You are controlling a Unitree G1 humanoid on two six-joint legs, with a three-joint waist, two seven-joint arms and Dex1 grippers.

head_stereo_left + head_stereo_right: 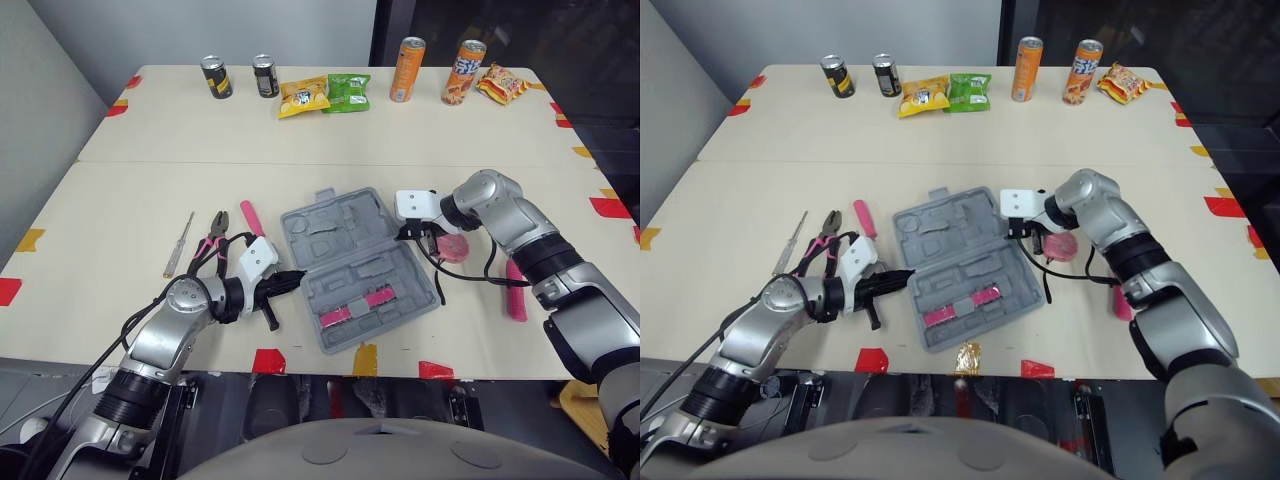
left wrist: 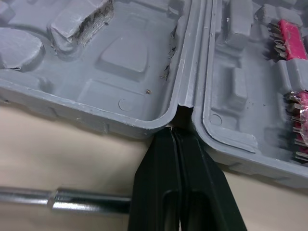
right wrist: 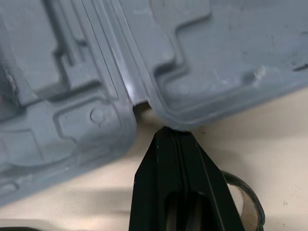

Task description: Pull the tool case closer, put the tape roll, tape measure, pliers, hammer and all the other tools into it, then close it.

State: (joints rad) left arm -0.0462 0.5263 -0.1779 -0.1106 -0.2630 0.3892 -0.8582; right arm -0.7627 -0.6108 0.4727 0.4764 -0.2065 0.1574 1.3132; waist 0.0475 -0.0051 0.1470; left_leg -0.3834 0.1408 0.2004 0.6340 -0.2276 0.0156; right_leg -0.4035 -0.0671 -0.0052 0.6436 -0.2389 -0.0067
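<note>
Left gripper has its black fingers pressed together, holding nothing, tips set against the hinge notch at 9 o'clock on the open grey tool case. Right gripper is likewise closed and empty, touching the opposite hinge end at 3 o'clock. With only the tips bearing on rounded rims, either could slide off as the case is drawn toward 6 o'clock, and an uneven pull would likely spin the case. The tape roll lies just beside the right gripper and could be dragged along. Pliers lie at 9 o'clock. The case sits near the front edge of the table, so overpulling might tip it off. That pale tabletop looks smooth; cans and snack packets line 12 o'clock
</note>
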